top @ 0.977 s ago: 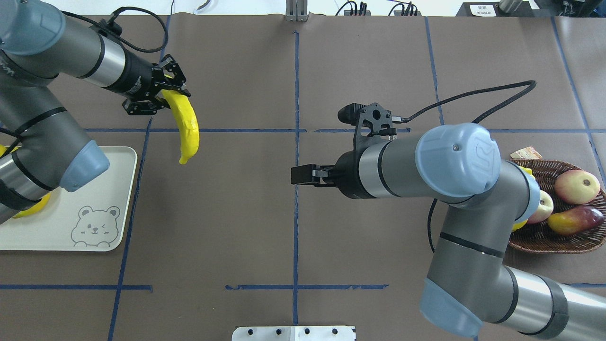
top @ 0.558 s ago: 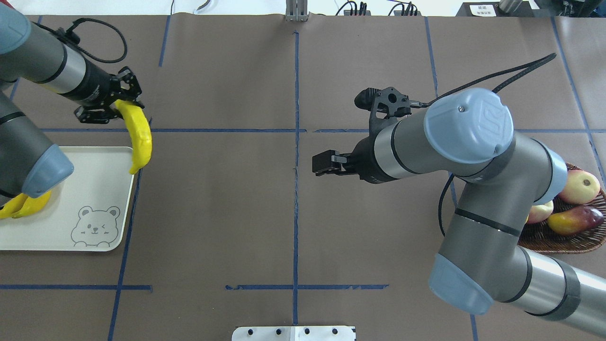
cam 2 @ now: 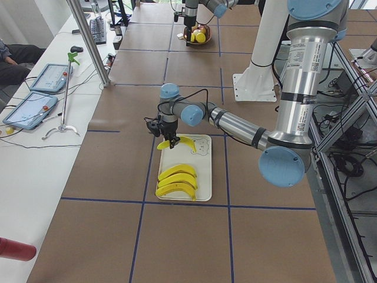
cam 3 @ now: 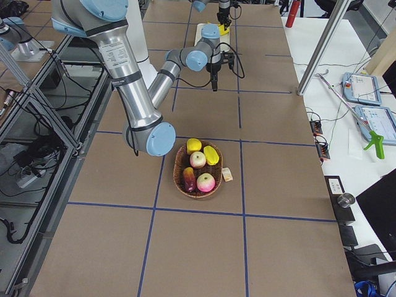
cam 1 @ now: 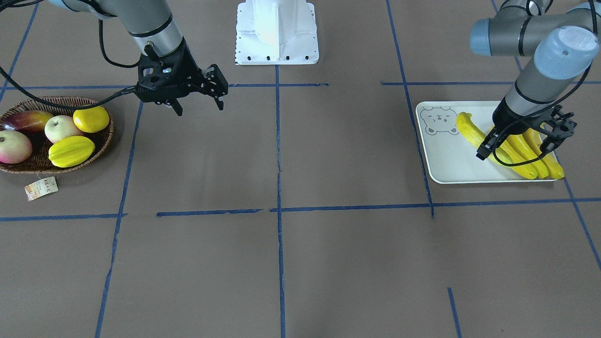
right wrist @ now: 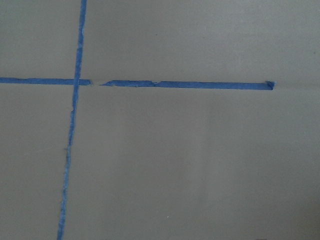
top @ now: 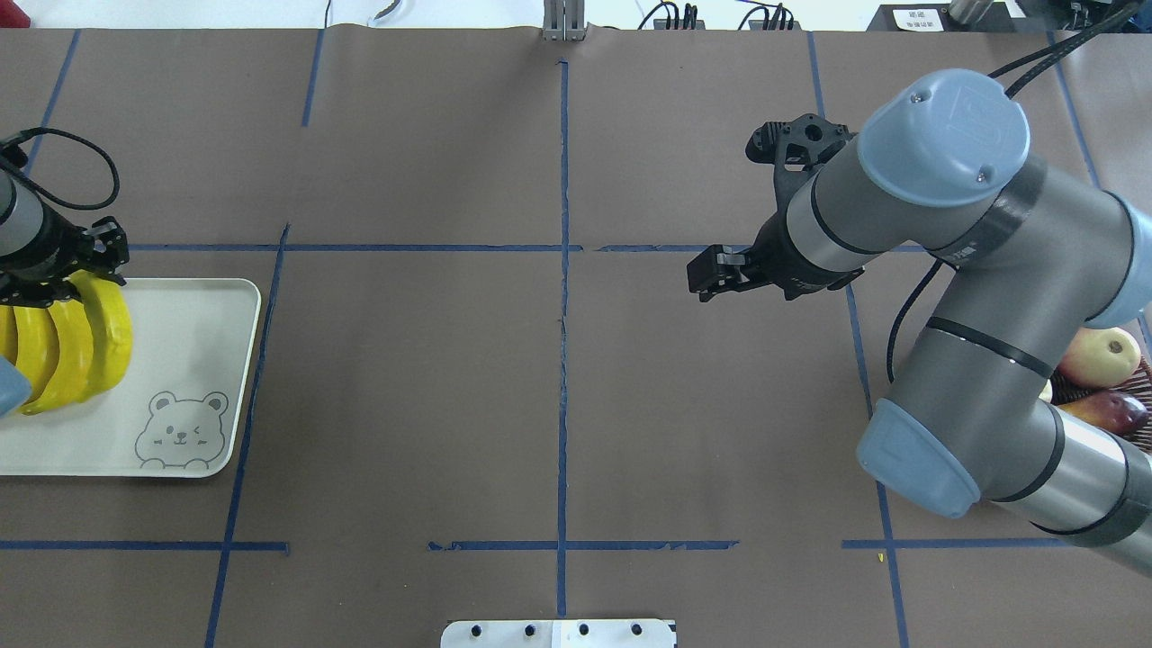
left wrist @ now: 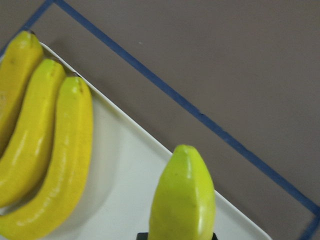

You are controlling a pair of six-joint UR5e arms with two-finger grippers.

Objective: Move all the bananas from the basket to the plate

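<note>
Overhead exterior: left gripper sits at the far edge of the plate, clenched on one end of a banana.
Held banana: hangs over the plate with its free end toward the bear print; I cannot tell whether it touches the plate.
Three bananas: lie side by side on the plate, touching each other.
Right gripper: jaws spread, empty, above the table, near the basket.
Basket: holds fruit.

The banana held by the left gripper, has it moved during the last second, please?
Yes: the banana travelled leftward in the overhead view, from outside the plate to over it.
</note>
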